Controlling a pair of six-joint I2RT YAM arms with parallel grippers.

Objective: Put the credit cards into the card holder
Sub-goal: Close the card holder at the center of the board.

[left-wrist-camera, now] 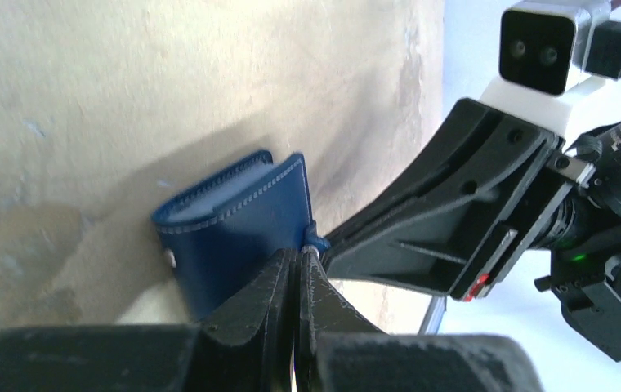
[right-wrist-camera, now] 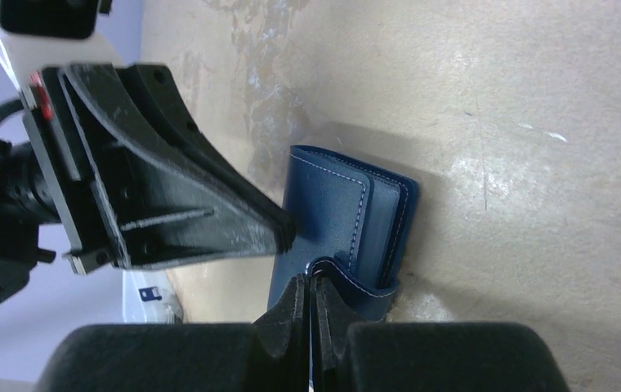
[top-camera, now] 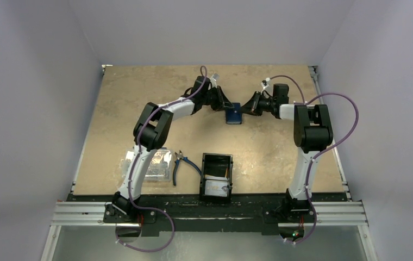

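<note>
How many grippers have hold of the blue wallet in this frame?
2. The left gripper pinches one edge of the card holder, and the right gripper pinches a flap on the opposite side. Both grips are in plain view, so nothing is hidden.

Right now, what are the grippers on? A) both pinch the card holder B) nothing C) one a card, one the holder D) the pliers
A: the wrist views show the left gripper and right gripper shut on opposite edges of the navy card holder.
</note>
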